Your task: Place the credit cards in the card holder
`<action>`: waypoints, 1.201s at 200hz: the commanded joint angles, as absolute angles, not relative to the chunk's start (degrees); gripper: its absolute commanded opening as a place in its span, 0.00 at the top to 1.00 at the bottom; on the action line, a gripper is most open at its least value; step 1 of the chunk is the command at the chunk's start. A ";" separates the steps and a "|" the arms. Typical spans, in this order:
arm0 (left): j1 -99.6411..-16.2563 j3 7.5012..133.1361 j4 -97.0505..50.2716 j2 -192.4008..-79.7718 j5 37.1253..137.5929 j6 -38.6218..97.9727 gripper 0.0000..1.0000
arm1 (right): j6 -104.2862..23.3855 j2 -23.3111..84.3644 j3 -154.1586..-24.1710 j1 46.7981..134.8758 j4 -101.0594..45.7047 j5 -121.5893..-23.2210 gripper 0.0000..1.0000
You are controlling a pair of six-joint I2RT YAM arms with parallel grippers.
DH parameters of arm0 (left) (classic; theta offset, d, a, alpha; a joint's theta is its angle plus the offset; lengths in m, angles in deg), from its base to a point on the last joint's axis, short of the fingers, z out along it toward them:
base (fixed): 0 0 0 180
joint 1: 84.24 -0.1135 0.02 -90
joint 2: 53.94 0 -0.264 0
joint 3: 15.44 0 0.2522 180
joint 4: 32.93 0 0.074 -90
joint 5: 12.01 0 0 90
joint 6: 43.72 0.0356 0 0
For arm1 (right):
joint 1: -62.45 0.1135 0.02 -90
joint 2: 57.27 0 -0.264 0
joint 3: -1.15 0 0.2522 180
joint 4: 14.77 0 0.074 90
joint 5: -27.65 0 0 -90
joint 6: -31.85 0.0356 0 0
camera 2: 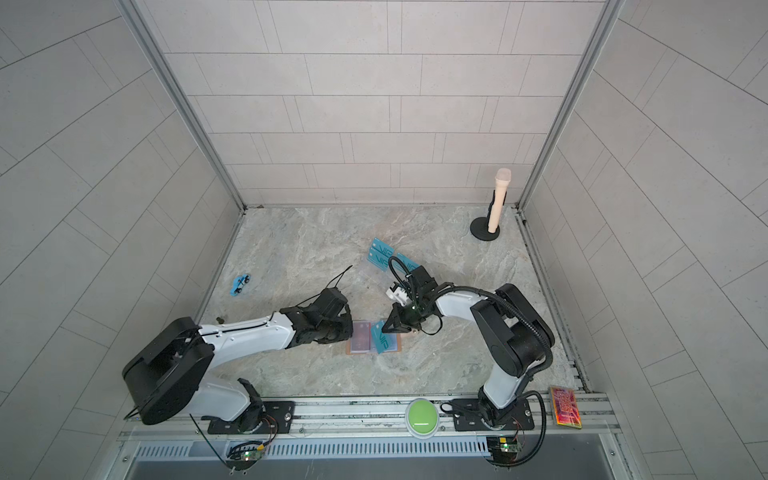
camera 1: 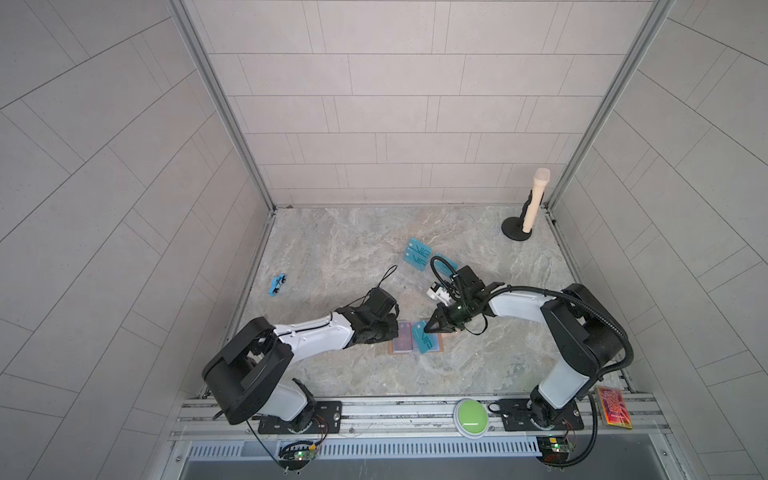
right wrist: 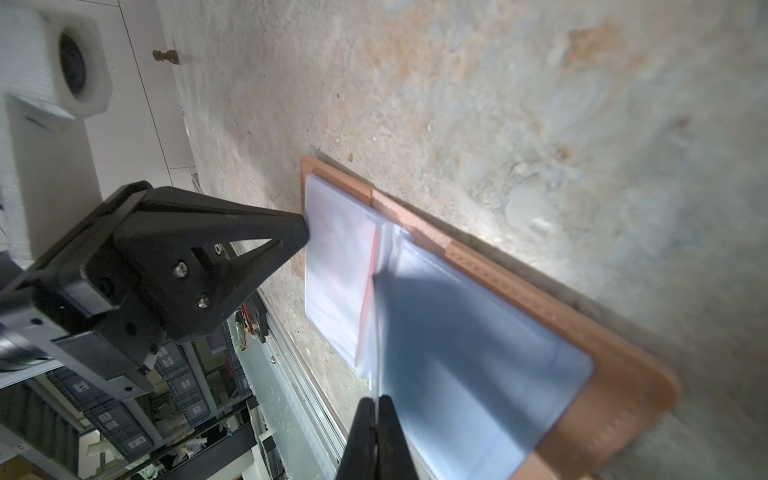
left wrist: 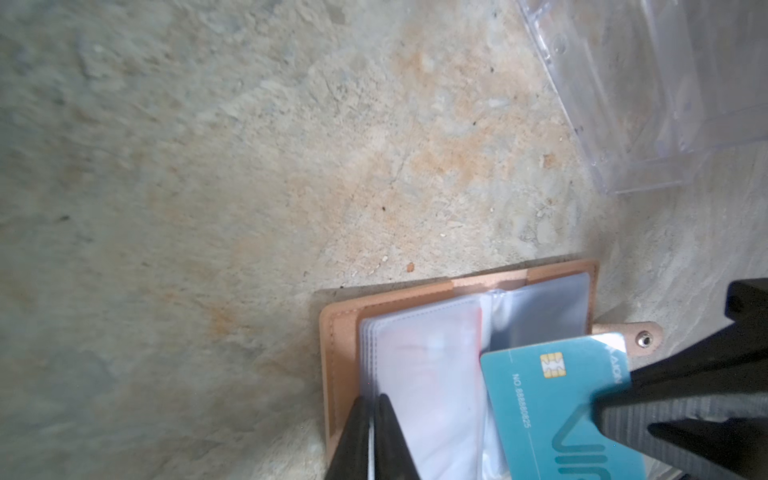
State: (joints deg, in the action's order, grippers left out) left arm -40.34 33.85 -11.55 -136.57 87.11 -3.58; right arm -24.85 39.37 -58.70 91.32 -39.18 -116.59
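The tan card holder (camera 1: 439, 348) (camera 2: 398, 348) lies open on the marble table, its clear sleeves (left wrist: 424, 374) fanned. Something red shows through the left sleeves (right wrist: 365, 291). My left gripper (camera 1: 395, 329) (left wrist: 372, 419) sits at the holder's left edge, jaws shut on a thin clear sleeve. Over the holder's right half, my right gripper (camera 1: 428, 328) (right wrist: 376, 415) is shut on a teal credit card (camera 1: 426, 341) (left wrist: 552, 407), tilted, with its lower edge at the sleeves. More teal credit cards (camera 1: 417, 257) (camera 2: 380, 255) lie further back.
A clear acrylic stand (camera 1: 409, 280) (left wrist: 648, 104) sits just behind the holder, under the spare cards. A small blue toy (camera 1: 277, 284) lies at the left and a beige microphone on a black base (camera 1: 536, 203) stands back right. On the front rail are a green button (camera 1: 471, 417) and an orange patterned slab (camera 1: 614, 407).
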 commanded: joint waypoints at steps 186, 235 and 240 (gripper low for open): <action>-40.25 32.01 -12.67 -136.30 86.68 -2.76 0.90 | -20.03 41.18 -57.40 91.89 -31.68 -118.69 1.00; -40.21 31.95 -12.67 -136.29 86.78 -2.74 0.90 | -18.54 41.30 -56.30 91.91 -29.11 -118.51 1.00; -40.23 31.98 -12.67 -136.18 86.77 -2.68 0.90 | -18.24 41.41 -56.05 91.96 -28.55 -118.43 1.00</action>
